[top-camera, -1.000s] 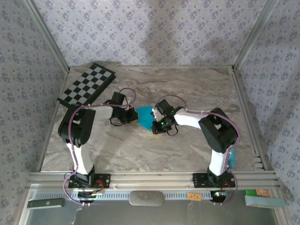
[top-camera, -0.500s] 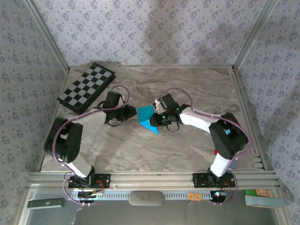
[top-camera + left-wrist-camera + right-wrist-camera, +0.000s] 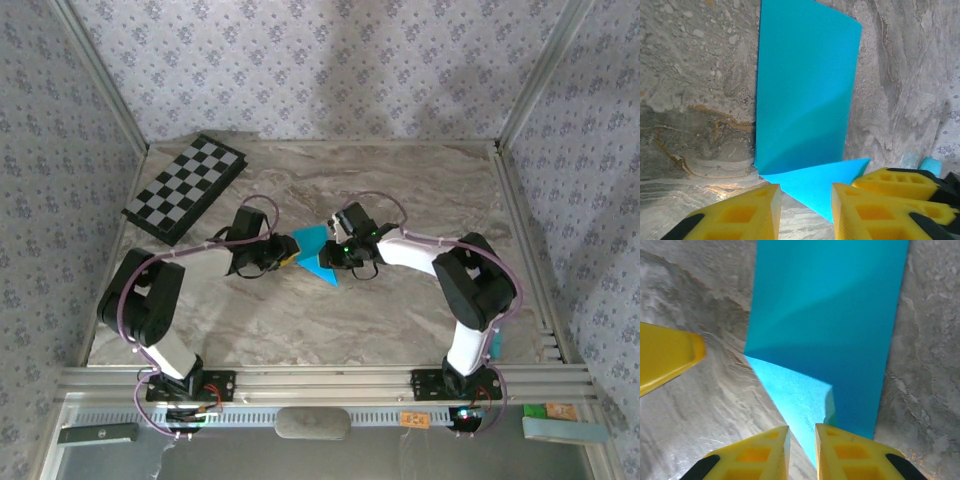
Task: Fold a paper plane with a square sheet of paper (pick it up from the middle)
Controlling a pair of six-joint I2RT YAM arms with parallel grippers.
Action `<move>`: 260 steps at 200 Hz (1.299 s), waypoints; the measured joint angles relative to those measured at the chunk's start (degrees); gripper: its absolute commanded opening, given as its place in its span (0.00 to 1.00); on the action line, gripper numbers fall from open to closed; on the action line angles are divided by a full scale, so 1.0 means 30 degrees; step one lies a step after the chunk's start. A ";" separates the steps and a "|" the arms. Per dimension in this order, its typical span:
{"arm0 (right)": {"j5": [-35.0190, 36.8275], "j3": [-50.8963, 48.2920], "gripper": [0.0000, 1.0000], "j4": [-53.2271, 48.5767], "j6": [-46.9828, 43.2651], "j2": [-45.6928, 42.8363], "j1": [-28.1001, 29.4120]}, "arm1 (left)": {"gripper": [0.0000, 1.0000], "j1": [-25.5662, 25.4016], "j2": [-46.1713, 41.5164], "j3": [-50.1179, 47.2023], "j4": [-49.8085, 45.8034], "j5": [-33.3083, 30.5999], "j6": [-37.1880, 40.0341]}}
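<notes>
The square sheet of paper point(image 3: 312, 243) is bright turquoise and lies folded on the marble table between my two grippers. A triangular flap point(image 3: 820, 182) is turned over its near part. My left gripper point(image 3: 284, 258) sits at the paper's left side. Its yellow fingers stand open, with the flap's point lying by the right gripper. My right gripper point(image 3: 336, 254) is at the paper's right side. In the right wrist view the right gripper point(image 3: 802, 450) stands open by a narrow gap over the flap's tip point(image 3: 795, 390). No paper plane shape has formed.
A black-and-white checkerboard point(image 3: 185, 185) lies at the back left of the table. Metal frame rails point(image 3: 320, 380) run along the near edge and sides. The left gripper's finger point(image 3: 665, 355) shows at the left of the right wrist view.
Both grippers were shut at the paper a second ago and now stand open at it. The left arm swung outward, then its gripper came back to the paper's left edge. More paper shows.
</notes>
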 measured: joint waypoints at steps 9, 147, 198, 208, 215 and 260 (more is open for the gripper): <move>0.0182 0.0000 0.21 -0.0117 0.0000 0.0160 0.0000 | 0.32 0.0000 0.0175 0.0000 0.0131 0.0015 -0.0175; 0.0976 0.0393 0.15 -0.0568 -0.0015 0.1304 -0.0058 | 0.31 0.0000 0.1836 0.0080 0.0532 0.1239 -0.1049; 0.0976 0.0415 0.14 -0.0605 -0.0022 0.1341 -0.0095 | 0.25 0.0000 0.2412 0.0729 0.0692 0.1464 -0.1042; 0.0976 0.0415 0.14 -0.0597 -0.0022 0.1341 -0.0095 | 0.25 0.0000 0.2514 0.0772 0.0743 0.1515 -0.1042; 0.0976 0.0415 0.14 -0.0605 -0.0022 0.1341 -0.0095 | 0.25 0.0000 0.2572 0.0787 0.0743 0.1523 -0.1042; 0.0969 0.0415 0.13 -0.0605 -0.0095 0.1348 -0.0109 | 0.22 0.0000 0.2958 0.1056 0.0750 0.1974 -0.0976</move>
